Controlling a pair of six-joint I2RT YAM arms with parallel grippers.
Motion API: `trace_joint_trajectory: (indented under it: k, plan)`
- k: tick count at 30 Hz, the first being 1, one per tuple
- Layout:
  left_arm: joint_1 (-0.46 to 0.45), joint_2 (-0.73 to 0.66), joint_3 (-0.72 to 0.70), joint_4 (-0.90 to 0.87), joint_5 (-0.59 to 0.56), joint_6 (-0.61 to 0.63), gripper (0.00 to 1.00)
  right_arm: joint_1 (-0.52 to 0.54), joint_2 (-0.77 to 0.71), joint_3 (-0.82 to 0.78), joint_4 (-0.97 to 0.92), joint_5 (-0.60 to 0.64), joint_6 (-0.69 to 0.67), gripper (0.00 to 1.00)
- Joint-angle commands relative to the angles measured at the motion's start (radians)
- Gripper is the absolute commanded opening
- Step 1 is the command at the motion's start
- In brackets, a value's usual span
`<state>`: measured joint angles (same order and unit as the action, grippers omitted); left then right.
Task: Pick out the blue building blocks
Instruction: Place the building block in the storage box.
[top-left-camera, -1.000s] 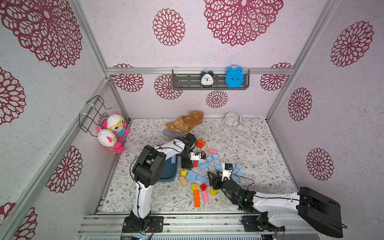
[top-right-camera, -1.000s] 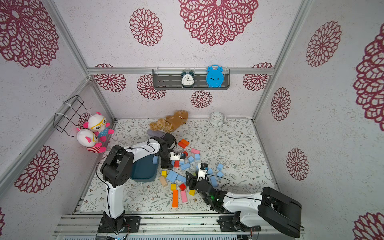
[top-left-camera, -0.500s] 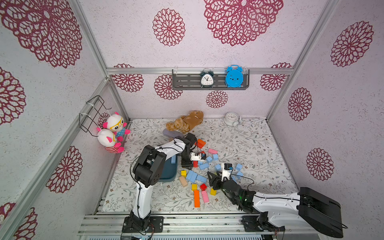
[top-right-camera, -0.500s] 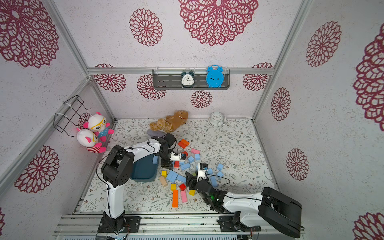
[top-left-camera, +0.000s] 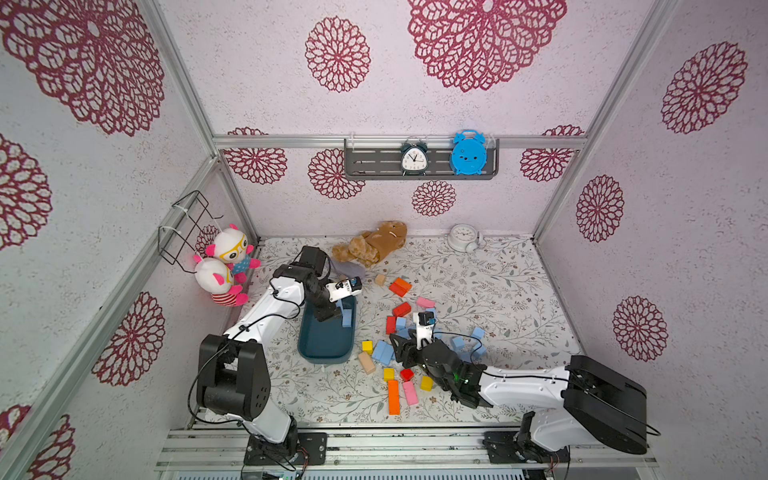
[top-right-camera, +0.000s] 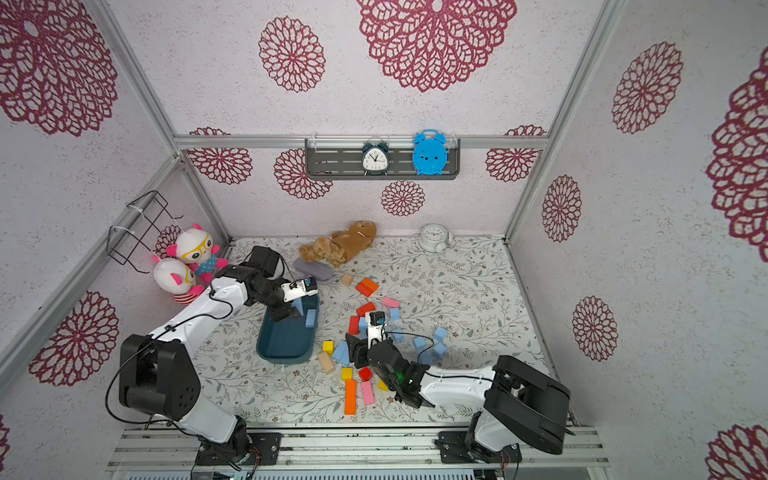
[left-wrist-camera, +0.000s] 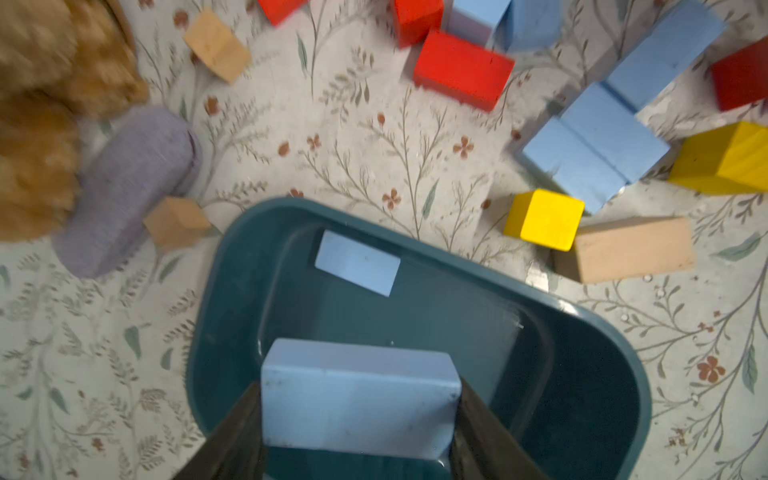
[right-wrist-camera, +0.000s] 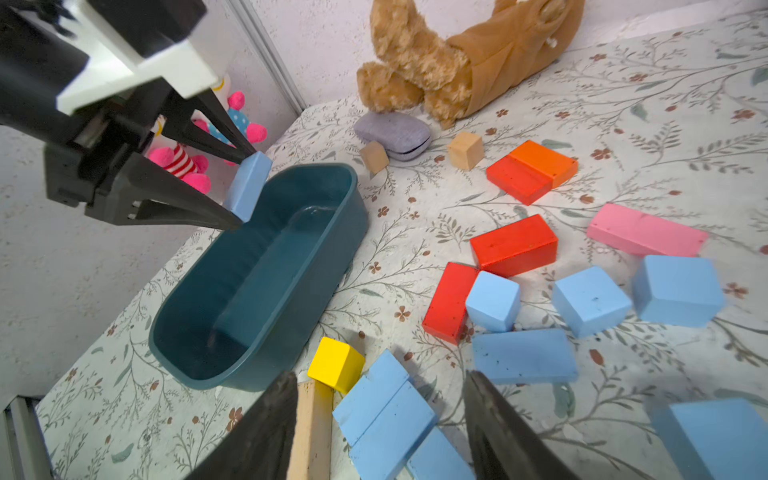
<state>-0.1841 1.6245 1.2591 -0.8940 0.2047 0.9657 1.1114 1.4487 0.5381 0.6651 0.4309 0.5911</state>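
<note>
The left gripper (left-wrist-camera: 359, 392) is clamped on a matte light-blue rectangular brick (left-wrist-camera: 360, 415) above the dark teal rounded plastic tray (left-wrist-camera: 590, 374), where another pale blue brick (left-wrist-camera: 357, 262) lies flat. The right gripper (right-wrist-camera: 381, 377), jaws apart and empty, hovers over loose sky-blue blocks (right-wrist-camera: 523, 355) scattered on the floral mat (right-wrist-camera: 623, 104) among red blocks (right-wrist-camera: 513, 245).

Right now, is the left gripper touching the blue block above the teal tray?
Touching. The left wrist view shows the left gripper clamping both ends of the blue block over the teal tray, no gap at either finger.
</note>
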Motion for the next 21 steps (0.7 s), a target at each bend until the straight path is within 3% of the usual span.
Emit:
trace_joint_trajectory:
  k: [1,9,21]
  plan:
    - [0.010,0.053,-0.050,0.052,-0.039,0.160,0.45,-0.008,0.021,0.032,0.060,-0.052,-0.039,0.66]
    - [0.028,0.175,-0.057,0.153,-0.078,0.191,0.46,-0.012,0.007,0.030,0.036,-0.040,-0.036,0.66]
    - [0.029,0.220,-0.072,0.236,-0.115,0.285,0.51,-0.012,0.035,0.044,0.035,-0.041,-0.020,0.66]
